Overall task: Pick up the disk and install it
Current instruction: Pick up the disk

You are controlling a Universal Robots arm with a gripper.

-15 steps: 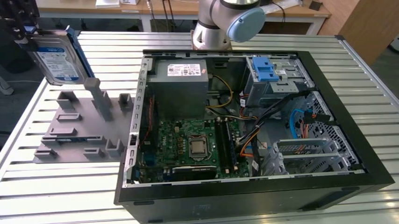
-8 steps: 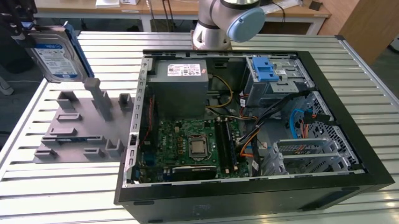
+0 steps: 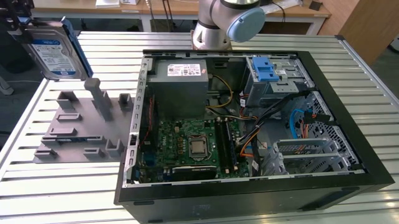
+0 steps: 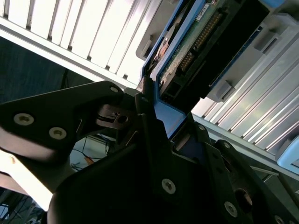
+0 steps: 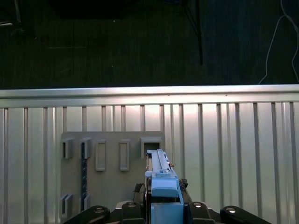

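The disk (image 3: 55,52), a silver drive with a blue-and-white label in a blue carrier, hangs upright in the air at the exterior view's far left, above the grey holder plate (image 3: 74,126). My gripper (image 3: 17,25) is shut on its upper end. The first wrist view has the disk (image 5: 161,179) edge-on between my black fingers (image 5: 135,205), over the holder plate (image 5: 112,158). Its green circuit-board underside and blue frame (image 4: 187,51) appear in the second wrist view, clamped by my gripper (image 4: 152,112).
An open black computer case (image 3: 349,116) lies on the slatted metal table (image 3: 62,186). Inside are a grey power supply (image 3: 181,77), a motherboard (image 3: 187,144) and a grey drive cage with a blue latch (image 3: 267,70). The arm's base (image 3: 215,28) stands behind the case.
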